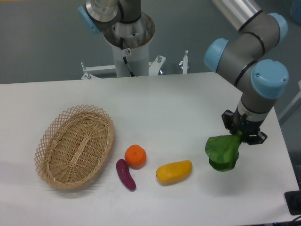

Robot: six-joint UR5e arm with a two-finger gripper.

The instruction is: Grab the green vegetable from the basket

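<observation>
White tabletop [188,108] before a grey wall, viewed from one fixed camera. At right, the gripper [242,133] pointed downward with its fingers pinched on the upper end of the green vegetable [222,152], whose broad leaves hung below and to the left of the fingers; the pale stem end was hidden in the grasp. A soft shadow beneath the leaves suggested that the vegetable was held clear of the tabletop rather than resting on it, though contact at its lowest edge could not be ruled out. Gripping at one end let the leaves hang free. Left of the vegetable, apart from it, lay the yellow fruit [174,171]; farther left, the orange [135,156] and the purple eggplant [125,174] lay just beside each other. At far left stood the basket [51,136], holding nothing visible. With the vegetable held well apart from the basket, the pick appeared complete.
</observation>
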